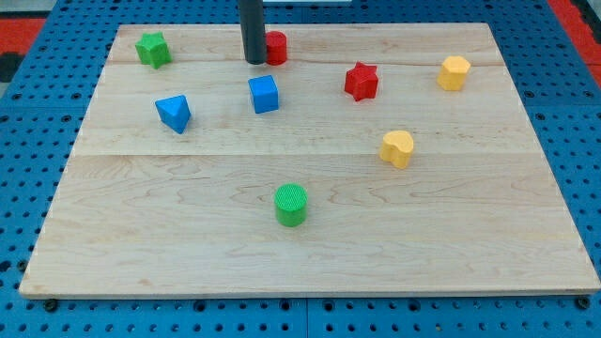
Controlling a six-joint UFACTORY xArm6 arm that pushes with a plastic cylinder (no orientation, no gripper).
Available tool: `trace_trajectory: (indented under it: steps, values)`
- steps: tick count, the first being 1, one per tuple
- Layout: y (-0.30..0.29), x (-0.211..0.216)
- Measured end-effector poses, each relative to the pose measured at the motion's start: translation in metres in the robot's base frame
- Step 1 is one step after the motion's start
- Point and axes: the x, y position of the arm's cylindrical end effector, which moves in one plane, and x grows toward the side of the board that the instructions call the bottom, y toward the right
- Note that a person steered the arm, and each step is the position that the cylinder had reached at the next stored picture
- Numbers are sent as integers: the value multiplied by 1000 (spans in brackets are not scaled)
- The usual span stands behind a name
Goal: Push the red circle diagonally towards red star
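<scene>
The red circle [276, 47] sits near the view's top, a little left of centre, partly hidden behind my rod. My tip [254, 61] rests on the board right against the circle's left side. The red star [361, 81] lies to the right of the circle and a little lower, about a hand's width away.
A green star [152, 49] is at the top left. A blue triangle [174, 113] and a blue cube [264, 94] lie below the tip. A yellow hexagon [454, 72] and a yellow heart [397, 148] are at the right. A green cylinder [291, 204] is lower centre. The wooden board [310, 253] ends in edges all round.
</scene>
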Motion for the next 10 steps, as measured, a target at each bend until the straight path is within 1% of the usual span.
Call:
trace_trajectory:
  steps: [1,2,3,4,5,6,7,8,9,10]
  values:
    - [-19,-23]
    - [32,-22]
    - [70,-21]
    - [64,-21]
    - [64,3]
    - [95,12]
    - [107,-7]
    - [102,-7]
    - [144,8]
    - [156,-28]
